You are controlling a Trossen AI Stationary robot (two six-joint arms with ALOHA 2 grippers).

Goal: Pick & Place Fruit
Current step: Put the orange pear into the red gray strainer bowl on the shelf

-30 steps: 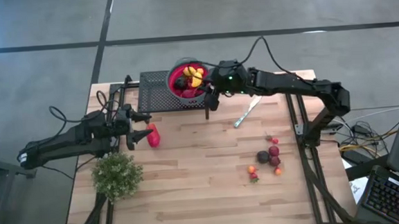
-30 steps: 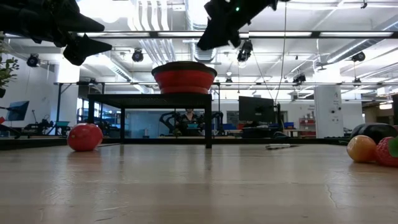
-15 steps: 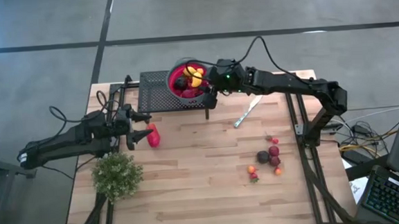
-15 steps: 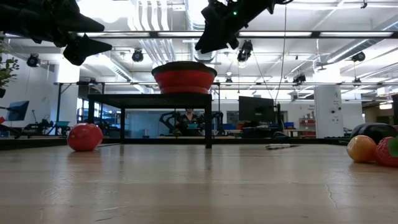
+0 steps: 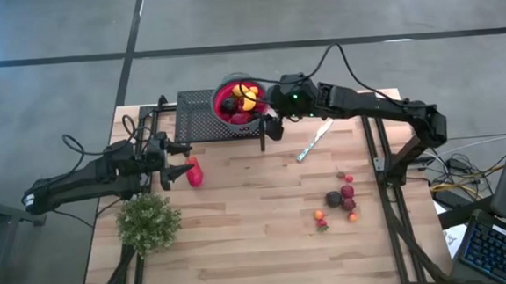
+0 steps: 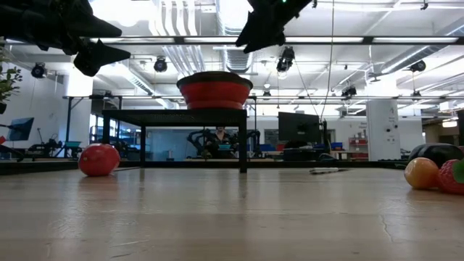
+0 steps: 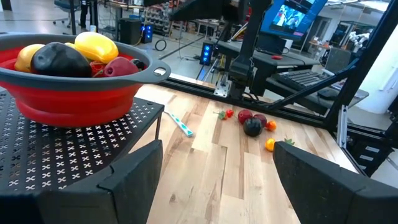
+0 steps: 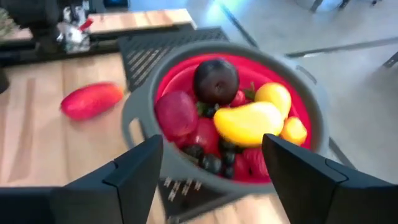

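Operator, your right gripper [image 5: 274,128] hangs open-jawed beside the fruit-filled red bowl [image 5: 236,102]; left gripper [image 5: 177,161] open, empty.

Right arm reaches from 3 o'clock side across far table edge toward 12 o'clock, elbow bent. Right gripper [image 5: 272,126] raised high, fingers [image 8: 134,177] spread wide, nothing between them. Left arm is held high along 9 o'clock edge, pointing toward 3 o'clock. Left gripper [image 5: 173,161] hovers, jaws apart, empty.

Open tabletop [image 5: 240,222] beside plant [image 5: 149,222]
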